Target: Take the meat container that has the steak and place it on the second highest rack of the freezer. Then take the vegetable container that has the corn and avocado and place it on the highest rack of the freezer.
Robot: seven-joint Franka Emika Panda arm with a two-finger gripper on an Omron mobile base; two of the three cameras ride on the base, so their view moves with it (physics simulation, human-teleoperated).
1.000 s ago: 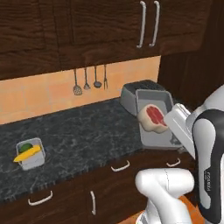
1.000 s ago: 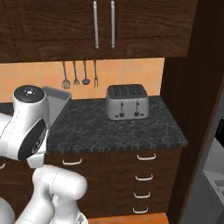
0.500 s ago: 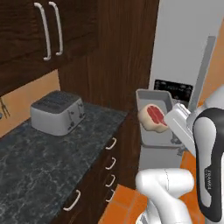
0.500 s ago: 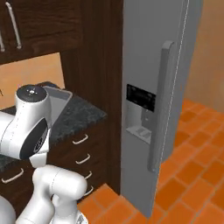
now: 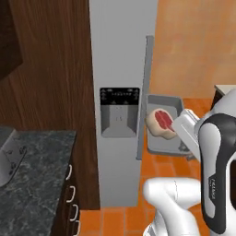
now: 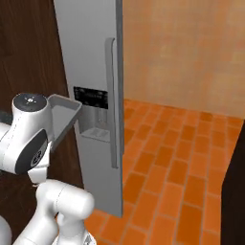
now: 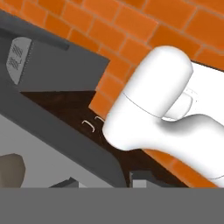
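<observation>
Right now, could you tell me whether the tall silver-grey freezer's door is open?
No, the tall silver-grey freezer shows its closed door with the dispenser panel facing out.

arm: raised from the base, elbow bent, forearm reached forward at mid-height | tool: jaws drawn narrow, clamped on the rim of the meat container, held tilted

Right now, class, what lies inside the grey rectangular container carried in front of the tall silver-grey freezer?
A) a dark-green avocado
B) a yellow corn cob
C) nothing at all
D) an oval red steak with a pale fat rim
D: the left base view shows the oval red steak with a pale fat rim lying in the grey rectangular container, beside the tall silver-grey freezer.
</observation>
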